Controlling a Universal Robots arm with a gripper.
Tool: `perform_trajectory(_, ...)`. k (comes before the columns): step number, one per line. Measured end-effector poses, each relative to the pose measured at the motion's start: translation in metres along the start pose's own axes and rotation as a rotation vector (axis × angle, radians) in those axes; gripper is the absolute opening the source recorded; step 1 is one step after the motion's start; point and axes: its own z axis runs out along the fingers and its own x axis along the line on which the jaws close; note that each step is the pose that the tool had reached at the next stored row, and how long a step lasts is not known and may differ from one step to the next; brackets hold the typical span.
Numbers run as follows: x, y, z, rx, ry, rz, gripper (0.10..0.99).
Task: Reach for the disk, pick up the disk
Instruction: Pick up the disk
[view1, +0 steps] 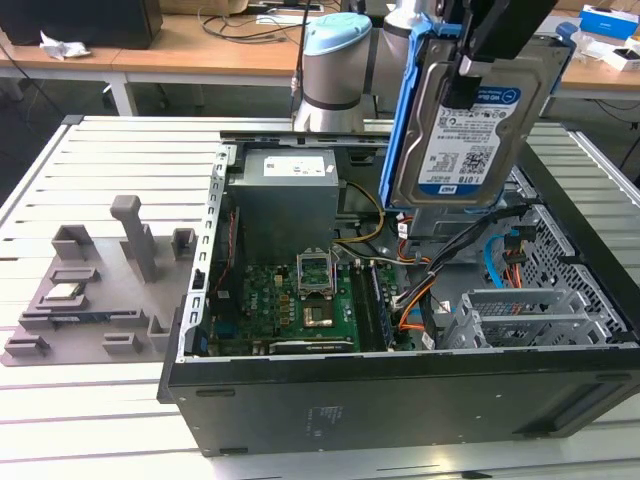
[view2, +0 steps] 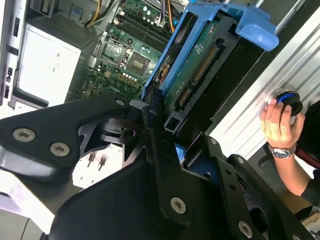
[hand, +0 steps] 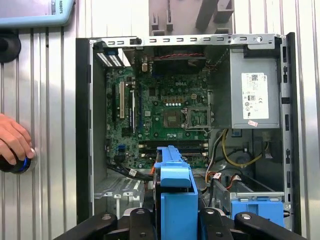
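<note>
The disk (view1: 465, 135), a silver-grey drive with a blue-and-white label and blue side rails, hangs tilted above the open computer case (view1: 400, 390), clear of its drive bay. My gripper (view1: 480, 65) comes down from above and is shut on the disk's upper end. In the second wrist view the disk (view2: 200, 70) shows its green circuit-board side and blue rail, clamped between the black fingers (view2: 155, 125). In the first wrist view the disk's blue rail end (hand: 175, 195) stands edge-on between the two fingers (hand: 142, 220), over the case's interior.
Inside the case lie the motherboard (view1: 300, 300), a grey power supply (view1: 285, 200), loose cables (view1: 440, 280) and a blue latch piece (hand: 260, 210). A grey fixture plate (view1: 90, 300) with a small chip sits at the exterior view's left. A person's hand (hand: 12, 142) rests on a round button.
</note>
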Motion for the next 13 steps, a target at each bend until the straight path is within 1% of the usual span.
perform_trajectory(6,0.0124,-0.0003,0.0006,0.000,0.0000,0.000,0.365)
perform_trajectory(10,0.0224,-0.0006,0.0012,0.000,0.0000,0.000,0.365)
perform_trajectory(12,0.0252,-0.0007,0.0013,0.000,0.0001,0.000,0.365)
perform_trajectory(13,0.0279,-0.0008,0.0014,0.000,0.0000,0.000,0.365)
